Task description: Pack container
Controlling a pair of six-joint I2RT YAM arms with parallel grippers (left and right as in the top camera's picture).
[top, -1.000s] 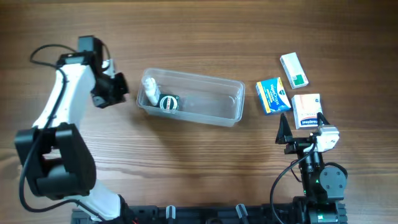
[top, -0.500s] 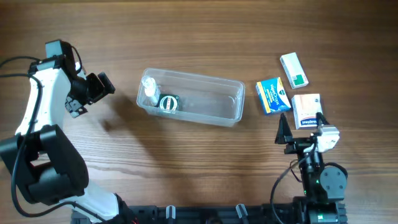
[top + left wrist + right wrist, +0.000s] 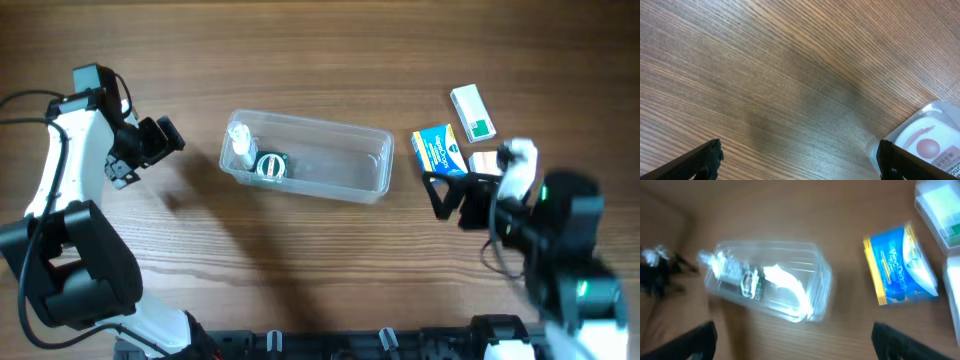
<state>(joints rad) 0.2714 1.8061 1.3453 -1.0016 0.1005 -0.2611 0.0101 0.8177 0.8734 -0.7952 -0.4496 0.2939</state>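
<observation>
The clear container [image 3: 340, 160] lies mid-table, with a white bottle [image 3: 240, 145] and a round dark tin [image 3: 271, 166] in its left end. My left gripper [image 3: 150, 150] hangs open and empty well left of it. In the left wrist view the left gripper [image 3: 800, 162] spans bare wood, and the container's corner [image 3: 927, 142] shows by its right finger. My right gripper [image 3: 448, 198], blurred, is open just below a blue box [image 3: 438, 153]. The right wrist view shows the right gripper [image 3: 795, 340] empty, with the container [image 3: 770, 280] and the blue box [image 3: 900, 265] ahead.
A white box with a green stripe [image 3: 472, 112] lies at the far right. A white and orange box [image 3: 483, 160] is partly covered by the right arm. The arm bases stand along the table's front edge.
My left gripper opened and drew back left, away from the container, then held still. My right arm has swung up from the front edge towards the boxes, still open.
</observation>
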